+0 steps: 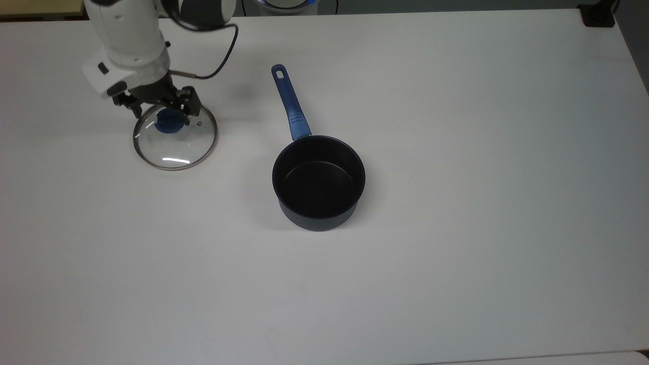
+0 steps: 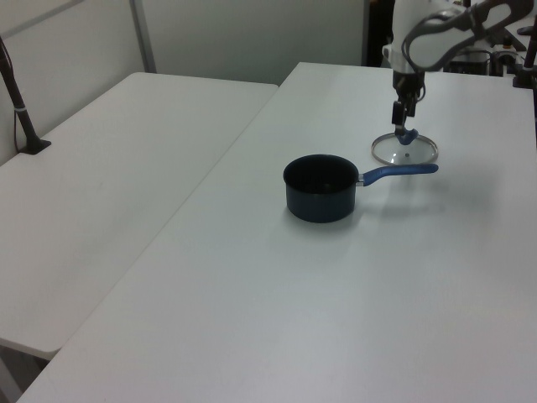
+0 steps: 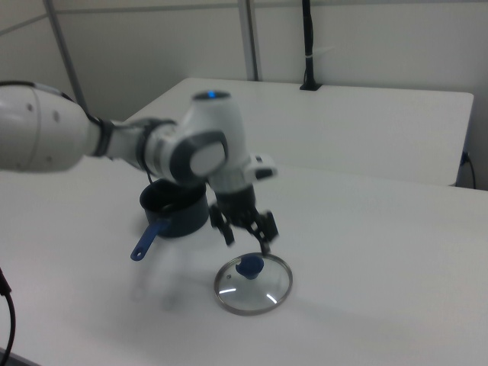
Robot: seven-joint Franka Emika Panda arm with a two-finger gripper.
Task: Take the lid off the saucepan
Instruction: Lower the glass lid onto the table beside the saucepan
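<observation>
Though overlapping from above, gripper (image 3: 246,231) clear above lid (image 3: 253,284).

White tabletop (image 1: 456,253) under pincer (image 1: 157,104). 2nd white table (image 2: 109,185) well beyond, w/ black clamp post (image 2: 21,109) at its far edge.
</observation>
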